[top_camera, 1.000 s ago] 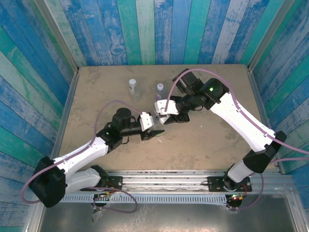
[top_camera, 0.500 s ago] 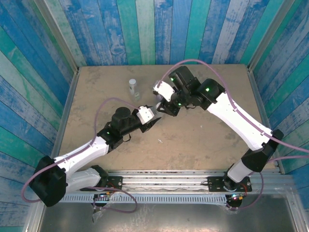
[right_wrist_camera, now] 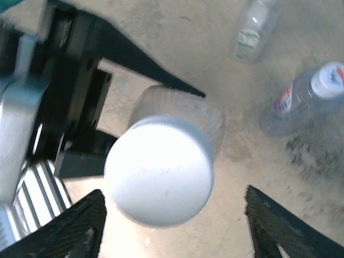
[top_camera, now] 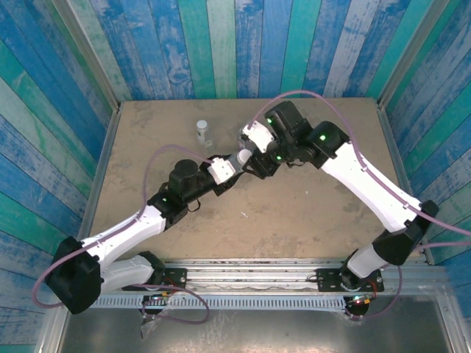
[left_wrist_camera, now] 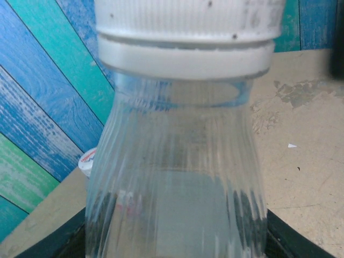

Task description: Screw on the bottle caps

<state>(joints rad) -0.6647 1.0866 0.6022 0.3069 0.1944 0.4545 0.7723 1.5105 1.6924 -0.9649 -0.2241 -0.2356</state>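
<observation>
Right gripper (right_wrist_camera: 174, 196): black fingers spread, one to each side of the cap, neither seen touching it.
Cap (right_wrist_camera: 158, 169): white plastic disc with a smooth face and ribbed rim. It sits on the neck of the bottle, dead ahead between the jaws.
Bottle (left_wrist_camera: 172, 177): clear fluted plastic, unlabelled. Its long axis points cap-first at the right gripper, so turning likely falls to that arm.
Left gripper (left_wrist_camera: 174, 239): pinching the bottle's body below the shoulder.
Pink-label bottle (right_wrist_camera: 301, 102): clear, capped, stands beyond the bottle.
Green-label bottle (right_wrist_camera: 252, 27): farther beyond the bottle.
Table (right_wrist_camera: 258, 161): mottled sandy surface.
</observation>
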